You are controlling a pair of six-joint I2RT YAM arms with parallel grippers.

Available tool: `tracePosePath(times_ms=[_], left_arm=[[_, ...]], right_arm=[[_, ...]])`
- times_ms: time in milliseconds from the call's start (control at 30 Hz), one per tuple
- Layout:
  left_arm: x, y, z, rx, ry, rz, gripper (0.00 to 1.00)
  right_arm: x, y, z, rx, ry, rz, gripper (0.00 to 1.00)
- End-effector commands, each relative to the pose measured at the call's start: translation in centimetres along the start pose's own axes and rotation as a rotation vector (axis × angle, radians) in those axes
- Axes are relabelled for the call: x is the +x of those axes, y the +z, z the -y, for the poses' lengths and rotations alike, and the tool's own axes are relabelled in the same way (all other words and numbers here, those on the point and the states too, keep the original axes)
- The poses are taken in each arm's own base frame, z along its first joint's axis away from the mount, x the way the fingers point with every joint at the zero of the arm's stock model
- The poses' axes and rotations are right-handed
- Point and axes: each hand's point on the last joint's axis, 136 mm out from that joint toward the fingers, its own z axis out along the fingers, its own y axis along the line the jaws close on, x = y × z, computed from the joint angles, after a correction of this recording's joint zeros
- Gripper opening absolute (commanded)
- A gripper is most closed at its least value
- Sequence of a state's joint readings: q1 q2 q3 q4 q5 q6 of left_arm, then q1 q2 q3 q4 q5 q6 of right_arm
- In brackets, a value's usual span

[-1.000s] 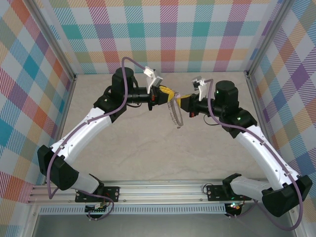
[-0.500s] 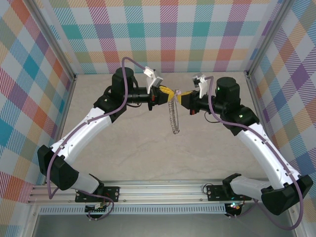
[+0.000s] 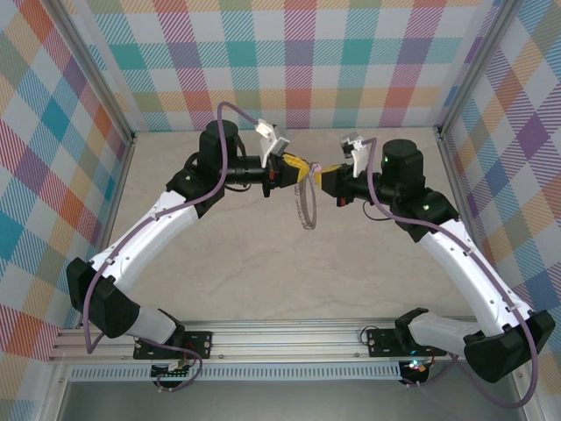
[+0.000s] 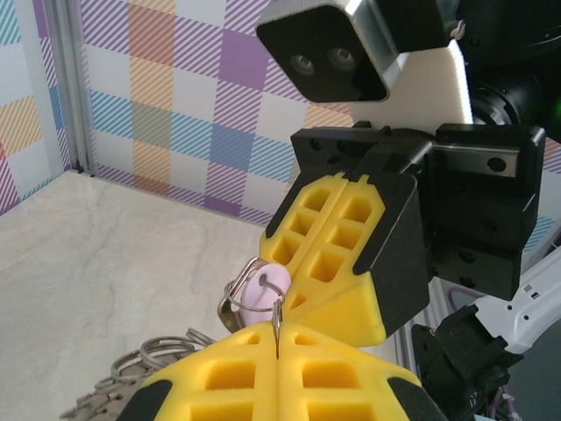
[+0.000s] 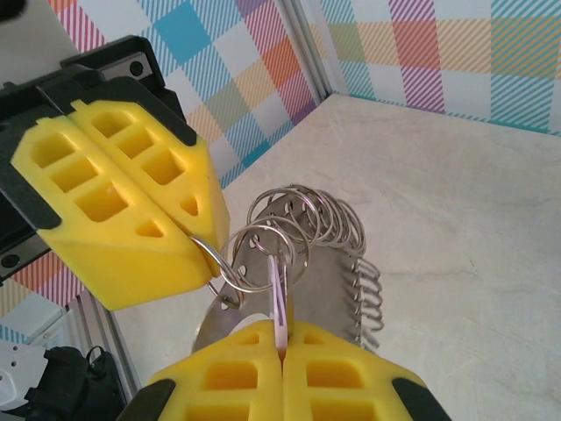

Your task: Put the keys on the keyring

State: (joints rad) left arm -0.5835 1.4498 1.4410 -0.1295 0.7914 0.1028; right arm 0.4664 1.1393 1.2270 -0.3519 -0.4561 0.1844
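Threading looks like the step in hand: both arms meet in mid-air over the far middle of the table. The left gripper has its yellow pads pressed together on a thin wire at the top of the keyring, which hangs below it, well clear of the tabletop. That wire is not the hoop itself but one of the small silvery loops fringing it. The right gripper, just to the right, is likewise closed and pinches the lilac key edge-on. The key's head lies against the cluster of loops right beside the left pads. To do this well, the left arm should probably hold the ring steady while the right arm makes only small, slow moves, turning the key so its hole follows the wire's curve rather than pushing straight in. The two sets of pads nearly touch, so there is little room. A hard push could swing the hanging ring or twist the key out of its pinch.
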Motion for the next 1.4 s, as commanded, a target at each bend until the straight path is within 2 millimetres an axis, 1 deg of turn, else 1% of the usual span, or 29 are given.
tracePosePath(times_ms=[0,200,633,867,1033,1200,1367], left_arm=[[-1.6,-0.8,0.5,0.006,0.056,0.038,0.00],[-1.7,-0.8,0.5,0.005,0.058,0.040,0.00],[-1.7,-0.7,0.4,0.006,0.057,0.040,0.00],[-1.7,-0.6,0.3,0.004,0.057,0.041,0.00],[-1.7,-0.6,0.3,0.003,0.055,0.040,0.00],[-1.7,-0.6,0.3,0.003,0.057,0.040,0.00],[-1.6,-0.6,0.3,0.003,0.055,0.036,0.00]], right_arm=[[-0.2,0.0,-0.4,-0.024,0.004,0.022,0.00],[0.2,0.3,-0.5,-0.048,0.021,0.019,0.00],[0.6,0.7,-2.5,-0.134,0.017,-0.003,0.00],[1.9,1.3,-2.4,-0.132,0.019,-0.044,0.00],[2.4,1.4,-2.2,-0.128,0.024,-0.055,0.00],[2.7,1.5,-2.1,-0.125,0.025,-0.060,0.00],[2.4,1.3,-1.9,-0.103,0.016,-0.049,0.00]])
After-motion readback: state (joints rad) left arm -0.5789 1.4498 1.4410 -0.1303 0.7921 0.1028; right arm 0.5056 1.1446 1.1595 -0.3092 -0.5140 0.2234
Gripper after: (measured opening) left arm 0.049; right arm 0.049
